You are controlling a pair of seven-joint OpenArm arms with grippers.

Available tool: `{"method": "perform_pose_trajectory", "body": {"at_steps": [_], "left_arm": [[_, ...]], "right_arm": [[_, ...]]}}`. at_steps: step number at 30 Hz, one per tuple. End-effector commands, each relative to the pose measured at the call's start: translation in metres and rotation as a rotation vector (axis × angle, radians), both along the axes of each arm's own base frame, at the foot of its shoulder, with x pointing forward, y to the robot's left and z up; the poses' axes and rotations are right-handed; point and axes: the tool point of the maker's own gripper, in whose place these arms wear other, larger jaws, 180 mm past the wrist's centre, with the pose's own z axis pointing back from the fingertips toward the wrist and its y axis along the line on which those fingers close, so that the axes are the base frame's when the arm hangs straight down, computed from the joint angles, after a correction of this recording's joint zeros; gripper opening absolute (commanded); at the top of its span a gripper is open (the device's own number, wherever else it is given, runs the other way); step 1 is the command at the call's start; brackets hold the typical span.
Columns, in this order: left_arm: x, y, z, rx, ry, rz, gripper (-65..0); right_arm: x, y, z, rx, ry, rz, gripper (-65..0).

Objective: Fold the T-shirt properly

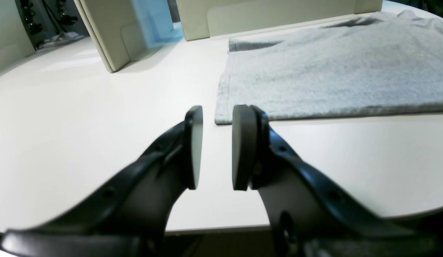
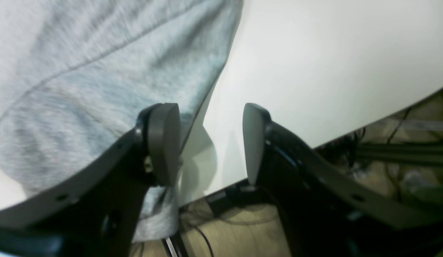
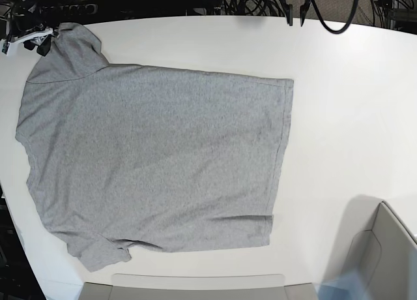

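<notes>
The heather-grey T-shirt (image 3: pixel 156 160) lies spread flat on the white table (image 3: pixel 339 104), plain side up, and no lettering shows. Its hem is toward the right of the base view and its sleeves are on the left. My left gripper (image 1: pixel 217 116) is open and empty. It sits well above the table just short of the near hem corner of the T-shirt (image 1: pixel 314 71), and in the base view it shows at the top edge (image 3: pixel 294 13). My right gripper (image 2: pixel 210 119) is open at the table's edge. Its left finger is over a sleeve of the T-shirt (image 2: pixel 82 71) that droops over the edge.
Beige box-like panels stand at the bottom edge of the table (image 1: pixel 110 39) (image 1: pixel 278 14) in the base view (image 3: pixel 189 288) (image 3: pixel 384 248). A blue patch (image 1: pixel 153 21) shows beside one. Cables (image 3: pixel 247 0) lie beyond the table's top edge.
</notes>
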Motion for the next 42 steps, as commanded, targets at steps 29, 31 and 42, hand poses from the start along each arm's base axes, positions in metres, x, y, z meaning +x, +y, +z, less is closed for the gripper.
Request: {"method": "perform_pose_trajectory", "body": {"at_steps": [29, 31, 42], "left_arm": [[-0.002, 0.000, -0.003, 0.002, 0.029, 0.004, -49.5], [0.002, 0.000, -0.002, 0.001, 0.020, 0.003, -49.5], [0.065, -0.034, 0.011, -0.183, 0.140, 0.013, -42.1]], "right_arm": [[-0.055, 0.074, -0.086, 0.206, 0.388, 0.027, -36.5], [-0.064, 0.075, -0.086, 0.217, 0.457, 0.035, -36.5], [-0.050, 0.061, -0.075, 0.142, 0.489, 0.040, -36.5]]}}
